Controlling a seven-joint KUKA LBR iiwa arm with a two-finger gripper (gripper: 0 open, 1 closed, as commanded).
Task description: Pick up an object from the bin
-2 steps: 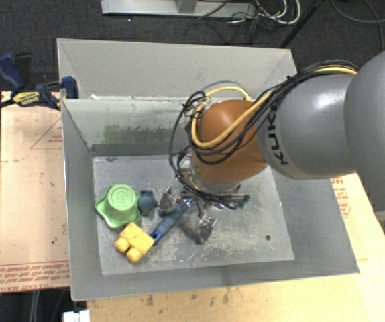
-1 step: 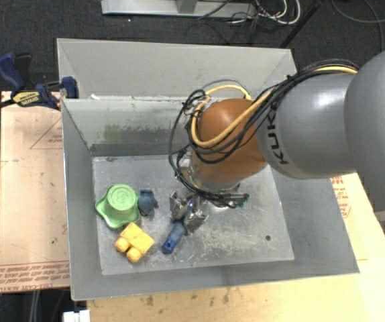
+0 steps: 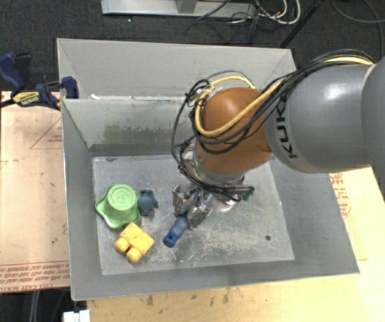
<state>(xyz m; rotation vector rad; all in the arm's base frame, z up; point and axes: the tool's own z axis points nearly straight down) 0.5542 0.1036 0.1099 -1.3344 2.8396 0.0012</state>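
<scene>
While gripper [image 3: 192, 210] hovers, bin [image 3: 259, 237] holds blue peg [image 3: 174, 234]

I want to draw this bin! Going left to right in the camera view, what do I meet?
Green cup → small dark blue piece → small blue tube-shaped piece → gripper. The yellow block overlaps the first two sideways, so it's left out.
</scene>
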